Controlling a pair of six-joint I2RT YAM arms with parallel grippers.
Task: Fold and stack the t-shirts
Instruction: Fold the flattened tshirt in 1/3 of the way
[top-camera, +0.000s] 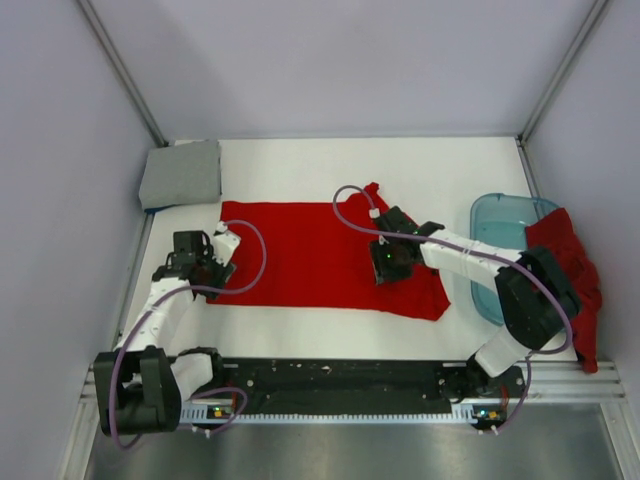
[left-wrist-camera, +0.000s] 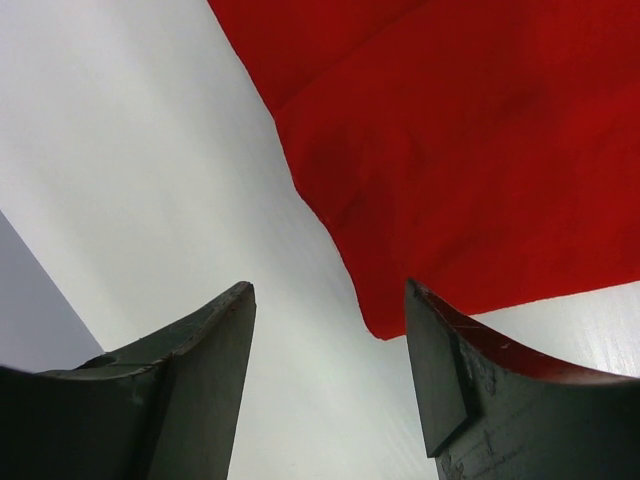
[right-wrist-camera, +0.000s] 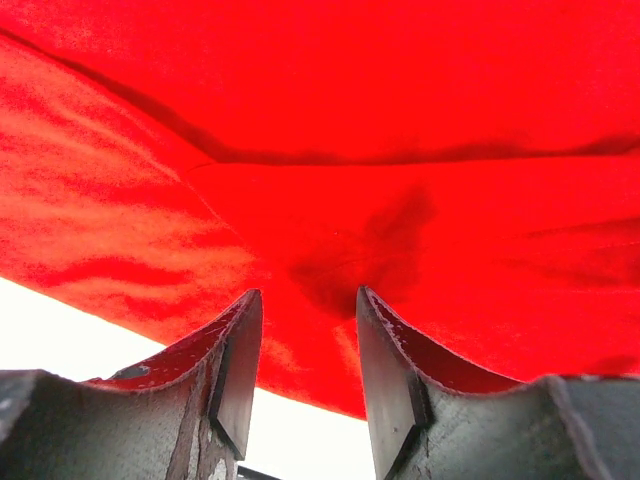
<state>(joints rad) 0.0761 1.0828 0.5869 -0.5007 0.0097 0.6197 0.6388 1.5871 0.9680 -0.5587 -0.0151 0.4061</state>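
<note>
Grey t-shirt (top-camera: 181, 172) lay folded at the far-left corner. Left gripper (top-camera: 222, 268) sat low at the left edge of the bright red t-shirt (top-camera: 310, 255), jaws apart, with a cloth corner just ahead of them, ungrasped. That shirt was spread mid-table. Right gripper (top-camera: 388, 268) was over its right part, jaws parted, pinching nothing. Darker red t-shirt (top-camera: 572, 270) hung over the blue tub (top-camera: 495, 225). Judged step: starting a fold of the bright red shirt. Next, each gripper must pinch an edge.
</note>
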